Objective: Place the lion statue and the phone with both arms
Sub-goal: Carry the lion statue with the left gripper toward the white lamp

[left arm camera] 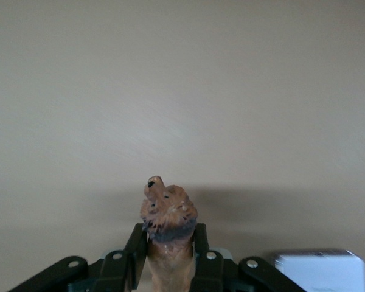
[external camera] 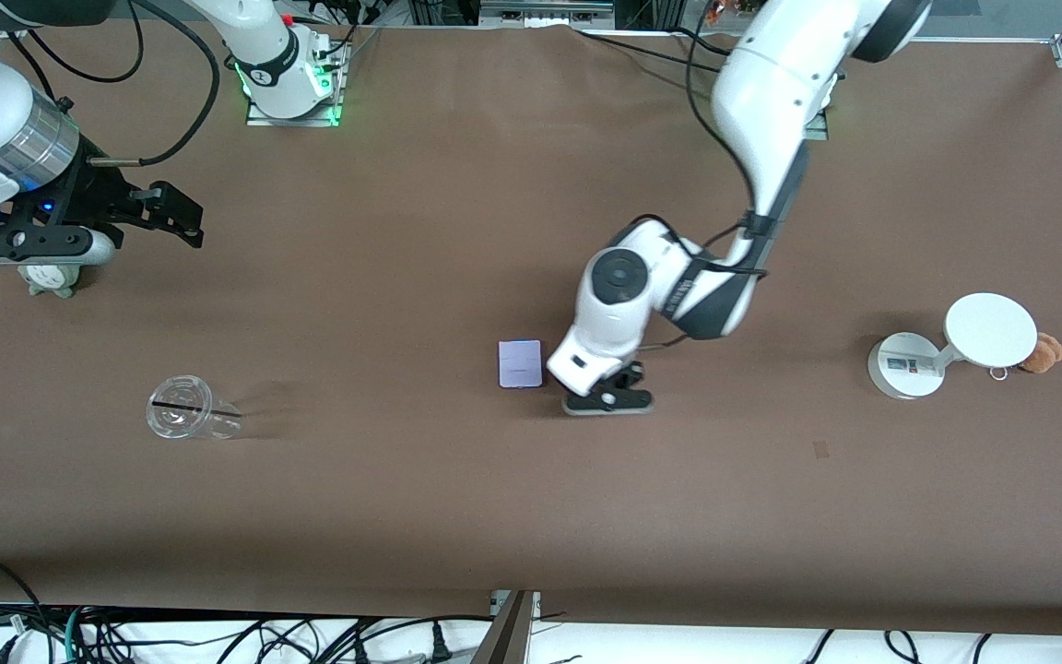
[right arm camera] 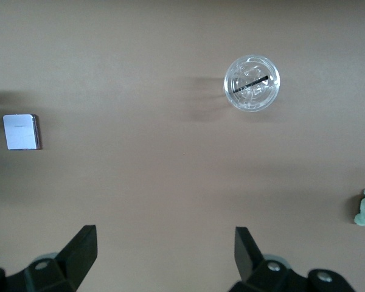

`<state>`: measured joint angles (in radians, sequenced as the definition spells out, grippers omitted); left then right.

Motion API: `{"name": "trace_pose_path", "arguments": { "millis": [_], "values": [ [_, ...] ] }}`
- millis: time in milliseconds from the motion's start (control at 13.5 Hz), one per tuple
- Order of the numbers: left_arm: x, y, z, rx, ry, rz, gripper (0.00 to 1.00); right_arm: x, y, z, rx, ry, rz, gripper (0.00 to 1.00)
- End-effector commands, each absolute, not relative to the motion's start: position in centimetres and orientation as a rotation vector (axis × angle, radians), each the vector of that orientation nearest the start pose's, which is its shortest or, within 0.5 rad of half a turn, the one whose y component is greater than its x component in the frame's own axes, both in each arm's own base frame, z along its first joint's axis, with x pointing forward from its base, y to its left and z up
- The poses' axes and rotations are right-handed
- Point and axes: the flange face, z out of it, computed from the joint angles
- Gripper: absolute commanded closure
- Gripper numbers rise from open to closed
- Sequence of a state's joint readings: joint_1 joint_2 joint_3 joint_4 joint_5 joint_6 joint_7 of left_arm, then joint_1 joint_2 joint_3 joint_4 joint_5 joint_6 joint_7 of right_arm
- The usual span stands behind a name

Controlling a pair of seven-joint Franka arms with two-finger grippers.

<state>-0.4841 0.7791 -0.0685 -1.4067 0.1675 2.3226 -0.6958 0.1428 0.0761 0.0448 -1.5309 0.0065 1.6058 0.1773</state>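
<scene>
The brown table [external camera: 457,516] lay mostly bare under my two arms. My left arm reached from its base at the top edge down to the middle of the table, and my left gripper [left arm camera: 168,255] stood low there, its fingers [left arm camera: 135,246] pressed in on the lion statue [left arm camera: 168,228], which stuck out between them over the tabletop. In the front view the gripper's body hid the statue. The phone [external camera: 520,363] lay flat on the table just beside that gripper, toward the right arm's end, apart from it and with nothing on top of it.

My right arm waited near the right arm's end of the table, its right gripper [right arm camera: 164,258] hanging with fingers spread wide and nothing between them. A grey-green plush [external camera: 50,278] sat partly under that arm's wrist.

A white round-disc stand [external camera: 950,346] stood toward the left arm's end, with a small tan plush [external camera: 1043,353] touching its disc on the side toward that table edge. A clear plastic cup [external camera: 188,408] stood upright nearer the front camera than the right gripper, well apart from the phone.
</scene>
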Motion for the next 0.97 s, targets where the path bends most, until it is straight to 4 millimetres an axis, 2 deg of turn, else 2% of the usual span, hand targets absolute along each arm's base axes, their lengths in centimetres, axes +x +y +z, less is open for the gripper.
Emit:
{"name": "trace_pose_path", "arguments": {
  "millis": [0, 223, 372, 594, 817, 892],
  "values": [
    [62.7, -30.6, 29.3, -3.127, -0.054, -0.206, 1.0, 57.4, 10.6, 60.8, -3.121, -0.028, -0.007, 0.0],
    [62.5, -21.6, 30.0, -3.096, -0.017, -0.15, 1.0, 57.4, 10.6, 60.7, -3.121, -0.025, -0.007, 0.0],
    [62.4, -14.7, 30.2, -3.067, 0.003, -0.118, 1.0, 57.4, 10.6, 60.8, -3.121, -0.025, -0.009, 0.0],
    [62.9, -6.3, 30.2, -3.026, 0.033, -0.087, 1.0, 57.4, 10.6, 60.8, -3.121, -0.025, -0.009, 0.0],
    [62.6, -1.0, 28.4, -3.083, -0.151, -0.097, 1.0, 57.4, 10.6, 60.7, -3.121, -0.025, -0.007, 0.0],
    [62.2, 0.0, 27.3, -3.084, -0.165, -0.122, 1.0, 57.4, 10.6, 60.7, -3.121, -0.025, -0.007, 0.0]
  ]
}}
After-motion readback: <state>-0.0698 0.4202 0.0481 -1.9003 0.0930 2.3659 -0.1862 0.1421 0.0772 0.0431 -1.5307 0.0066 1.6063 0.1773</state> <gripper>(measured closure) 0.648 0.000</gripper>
